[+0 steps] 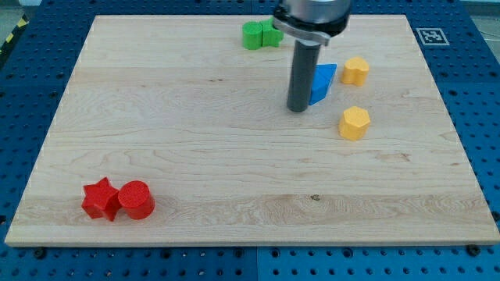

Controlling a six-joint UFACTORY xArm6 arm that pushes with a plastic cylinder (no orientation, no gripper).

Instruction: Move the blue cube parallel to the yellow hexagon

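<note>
The wooden bench (234, 172) fills most of the view, lying on a blue perforated base (484, 156). My tip (298, 109) stands on the bench in the upper middle of the view, at the lower end of the dark rod that comes down from the arm at the view's top; there is no gripper on this arm, so nothing opens or closes. The blue cube (323, 82) sits directly to the view's right of the rod, partly hidden behind it, and it appears to touch the rod, though the rod covers the line of contact and I cannot be sure. A yellow hexagon (354, 122) lies near the blue cube, down and to the view's right of it, apart from both it and my tip. A second yellow block (356, 70), shaped like a heart, lies just to the right of the blue cube, at about its height in the view. Two green blocks (261, 34) sit touching near the view's top edge, left of the rod. Well apart, in the bottom left corner, a red star (101, 199) touches a red cylinder (136, 200).
</note>
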